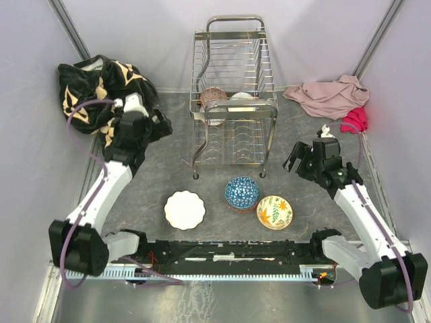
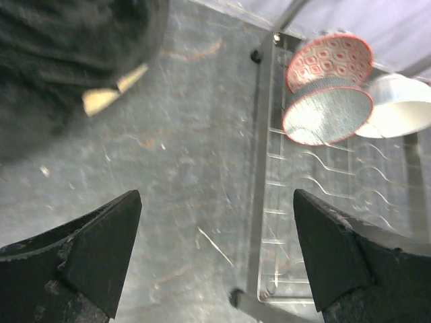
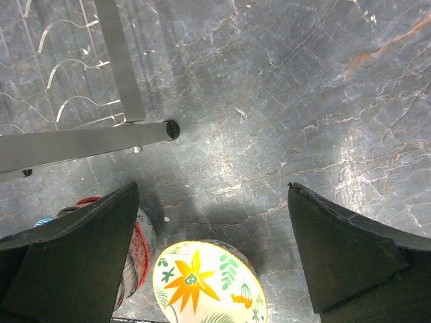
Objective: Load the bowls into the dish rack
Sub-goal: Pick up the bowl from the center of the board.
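My left gripper (image 1: 161, 125) and right gripper (image 1: 292, 160) both gape empty, with the dish rack (image 1: 259, 102) at 3 o'clock off the left and 10 o'clock off the right.

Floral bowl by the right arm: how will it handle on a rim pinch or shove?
The floral bowl looks rigid and glazed, so probably slick at the rim and chippable. It sits upright and low, so a shove would likely slide it on the smooth table rather than tip it. The blue bowl close beside it may get nudged.
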`<state>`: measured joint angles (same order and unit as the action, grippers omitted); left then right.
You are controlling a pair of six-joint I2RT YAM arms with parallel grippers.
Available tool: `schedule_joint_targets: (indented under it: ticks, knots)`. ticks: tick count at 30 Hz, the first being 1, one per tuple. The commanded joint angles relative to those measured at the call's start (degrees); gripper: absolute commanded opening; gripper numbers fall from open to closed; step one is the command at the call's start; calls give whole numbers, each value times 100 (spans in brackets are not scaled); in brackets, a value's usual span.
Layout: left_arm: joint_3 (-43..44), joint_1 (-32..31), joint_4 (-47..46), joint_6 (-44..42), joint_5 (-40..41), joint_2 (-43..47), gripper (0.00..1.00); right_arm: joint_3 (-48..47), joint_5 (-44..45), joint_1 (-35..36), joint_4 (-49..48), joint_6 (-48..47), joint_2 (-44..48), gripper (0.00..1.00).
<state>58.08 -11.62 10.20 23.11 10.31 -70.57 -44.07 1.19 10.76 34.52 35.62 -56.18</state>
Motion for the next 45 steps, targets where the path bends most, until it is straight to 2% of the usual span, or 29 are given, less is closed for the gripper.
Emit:
schedule_joint_targets:
  ticks: [1, 4, 10, 14, 20, 33, 38, 45]
  knots:
    - [-1386, -15, -942, 1294, -878, 982, 99, -361, 311, 12, -57, -44, 226, 99]
    - [-2086, -158, -1592, 1646, -1061, 1416, 99, -505, 227, 13, 36, -181, -50, 99]
    - [-2258, -182, -1614, 1724, -1159, 1690, 99, -456, 18, 8, -95, -652, -477, 99]
    - [-2275, -185, -1681, 1689, -1237, 1652, 99, -271, -236, 13, -695, -673, -562, 99]
    - [-2275, -186, -1687, 1606, -1305, 1537, 99, -344, -523, 13, -922, -670, -935, 97]
    - [-2287, -185, -1502, 1600, -1154, 1865, 99, -100, -660, 13, -930, -750, -340, 94]
    - [-2041, -184, -1081, 1667, -1153, 2048, 99, -49, -1279, 57, -993, -632, -231, 88]
    - [-1880, -183, -444, 1586, -1003, 2631, 99, -321, -1178, 882, -440, -538, -48, 78]
